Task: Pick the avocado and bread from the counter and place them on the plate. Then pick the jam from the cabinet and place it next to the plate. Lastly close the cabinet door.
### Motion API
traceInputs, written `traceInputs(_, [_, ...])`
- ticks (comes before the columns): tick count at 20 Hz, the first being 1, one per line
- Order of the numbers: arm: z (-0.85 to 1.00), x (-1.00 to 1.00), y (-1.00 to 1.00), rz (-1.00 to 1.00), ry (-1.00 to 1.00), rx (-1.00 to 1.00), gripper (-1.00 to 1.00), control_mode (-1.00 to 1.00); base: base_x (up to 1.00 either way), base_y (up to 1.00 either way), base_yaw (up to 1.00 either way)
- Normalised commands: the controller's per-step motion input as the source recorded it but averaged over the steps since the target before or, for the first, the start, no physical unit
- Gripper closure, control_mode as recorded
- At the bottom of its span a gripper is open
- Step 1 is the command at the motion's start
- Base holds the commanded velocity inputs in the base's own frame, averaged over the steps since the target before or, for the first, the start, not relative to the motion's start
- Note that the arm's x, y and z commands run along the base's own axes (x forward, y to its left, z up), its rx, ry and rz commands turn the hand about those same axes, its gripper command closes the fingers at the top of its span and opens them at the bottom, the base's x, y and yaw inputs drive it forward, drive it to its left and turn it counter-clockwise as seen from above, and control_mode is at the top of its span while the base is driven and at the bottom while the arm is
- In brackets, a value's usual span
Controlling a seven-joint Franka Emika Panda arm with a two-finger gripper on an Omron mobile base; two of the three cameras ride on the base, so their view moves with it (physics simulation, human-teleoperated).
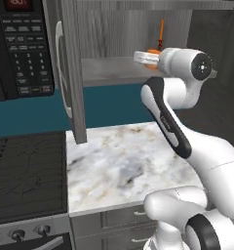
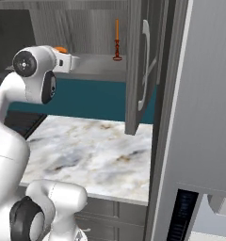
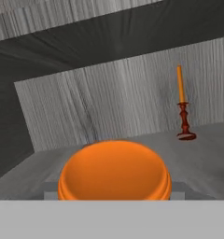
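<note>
You are on the jam step: your pincer (image 1: 147,57) is reached into the cabinet (image 1: 114,29) with the jam (image 3: 115,170) right up against it, on the shelf (image 3: 202,154); whether the jaws pinch it I cannot tell. Next, confirm the grip and draw it out. Beyond the jar stands a candlestick (image 3: 183,105); the cabinet door (image 1: 70,68) hangs open off to the side.

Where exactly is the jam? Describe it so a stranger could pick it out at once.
Look inside the open grey wood-grain cabinet, beside the black microwave, at its lower shelf. The jam sits near the shelf's front edge, right at the gripper. It is squat, round and orange, unlike the tall thin candlestick farther back.
</note>
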Motion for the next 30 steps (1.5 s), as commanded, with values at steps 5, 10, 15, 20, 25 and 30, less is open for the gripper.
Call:
traceInputs(5, [-0.34,-1.0,0.02,0.06,0.07,-0.03,1.0,-1.0,0.0,0.0,0.0])
traceInputs(10, [-0.69,-1.0,0.0,0.08,0.06,-0.02,1.0,-1.0,0.0,0.0,0.0])
traceInputs(15, [-0.46,-0.78,0.0,0.03,-0.01,-0.01,1.0,-1.0,0.0,0.0,0.0])
traceInputs(20, [0.0,-0.03,0.0,0.0,0.0,0.0,1.0,-1.0,0.0,0.0,0.0])
traceInputs(25, [-0.03,-0.05,0.0,0.0,0.0,0.0,1.0,1.0,-0.1,0.01,0.0])
traceInputs(30, [0.0,0.0,0.0,0.0,0.0,0.0,1.0,1.0,-0.66,0.09,0.01])
